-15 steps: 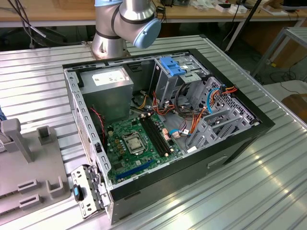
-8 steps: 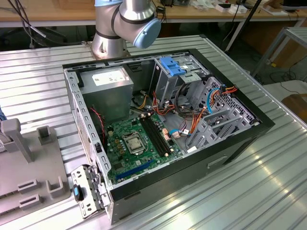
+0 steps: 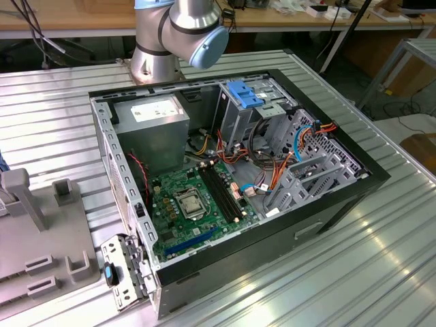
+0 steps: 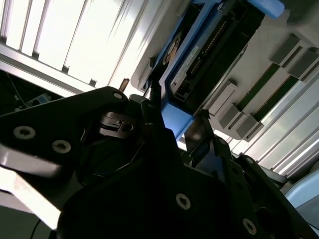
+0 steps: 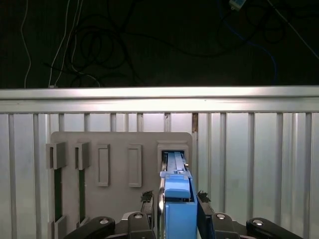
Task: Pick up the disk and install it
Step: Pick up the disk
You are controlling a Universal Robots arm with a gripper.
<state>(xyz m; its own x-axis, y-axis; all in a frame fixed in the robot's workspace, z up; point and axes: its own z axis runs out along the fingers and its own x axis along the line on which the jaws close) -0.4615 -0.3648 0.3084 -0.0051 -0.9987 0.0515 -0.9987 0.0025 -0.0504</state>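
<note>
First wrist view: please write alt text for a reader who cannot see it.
The end effector grips the disk, a blue-framed drive standing on edge in a slot of a grey holder plate. The plate lies on a ribbed metal table; the background beyond is dark.

The disk (image 5: 177, 211) stands on edge at the very tip of the gripper (image 5: 174, 198). Its bright blue carrier end is nearest the tool, and its far end sits in a slot of the grey holder (image 5: 119, 144). In the second wrist view the blue frame surrounds its dark face and connector row
</note>
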